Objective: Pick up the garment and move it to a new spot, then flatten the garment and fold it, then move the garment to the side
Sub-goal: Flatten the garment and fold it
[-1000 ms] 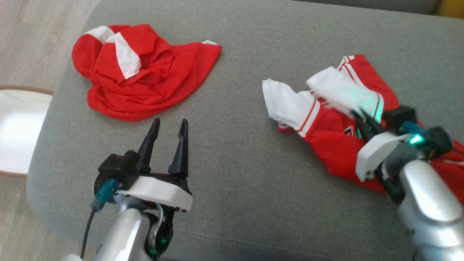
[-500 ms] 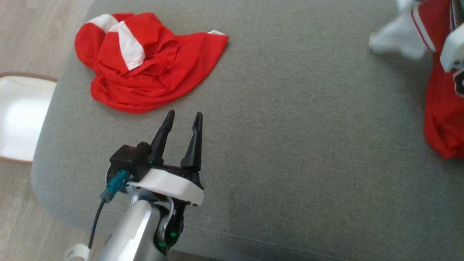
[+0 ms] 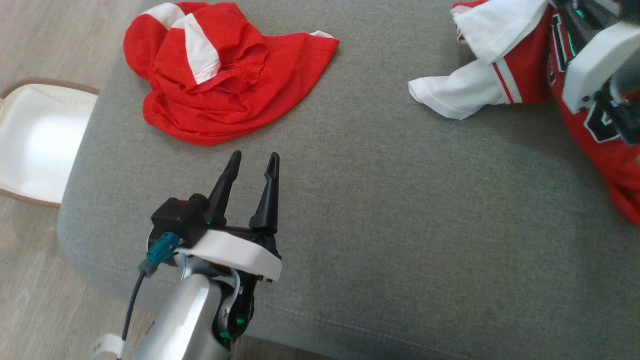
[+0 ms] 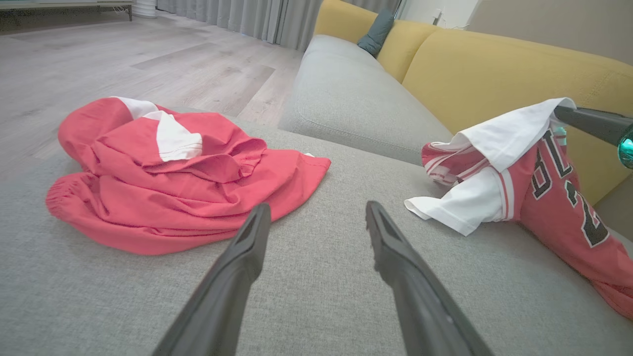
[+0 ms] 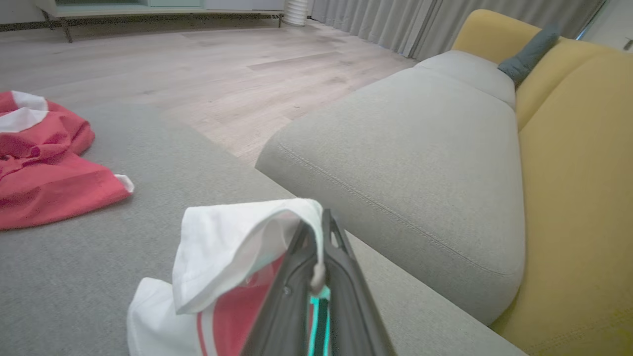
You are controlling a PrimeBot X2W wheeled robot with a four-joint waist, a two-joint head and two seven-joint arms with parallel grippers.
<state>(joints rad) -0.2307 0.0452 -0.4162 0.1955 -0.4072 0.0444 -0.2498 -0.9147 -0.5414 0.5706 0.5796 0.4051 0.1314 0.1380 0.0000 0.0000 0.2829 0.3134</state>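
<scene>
Over the cushion (image 3: 400,225), right claw (image 5: 320,221) pinches the jersey (image 3: 530,70).

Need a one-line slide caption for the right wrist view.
Right gripper pinching a red-and-white jersey by its white sleeve over the grey sofa seat.
</scene>
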